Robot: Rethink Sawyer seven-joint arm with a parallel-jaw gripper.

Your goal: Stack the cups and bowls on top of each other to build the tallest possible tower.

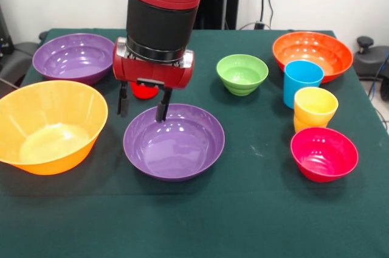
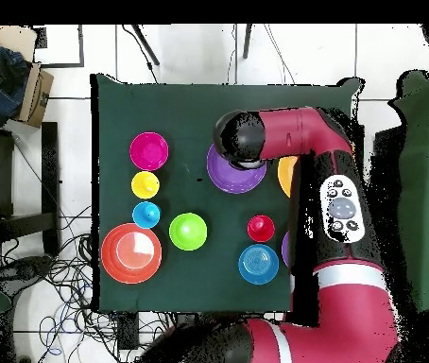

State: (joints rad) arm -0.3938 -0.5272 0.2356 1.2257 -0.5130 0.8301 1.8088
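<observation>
My gripper (image 1: 143, 103) hangs with jaws apart, empty, over the purple bowl (image 1: 174, 142)'s rim at about nine o'clock. I should go down slowly and pinch that rim straight.

Gripper (image 1: 144, 104) is hanging with fingers spread over the left rim of the near purple bowl (image 1: 174, 142); a red cup (image 1: 144, 91) is sitting just behind it, probably clear of the fingers, though the wrist is hiding most of it. Yellow-orange bowl (image 1: 47, 125) and the 2nd purple bowl (image 1: 74, 57) are crowding one side. On the other, bare table (image 1: 255, 148) is lying open toward the green bowl (image 1: 242, 74) and pink bowl (image 1: 324, 154). The near table strip is lying open too.
</observation>
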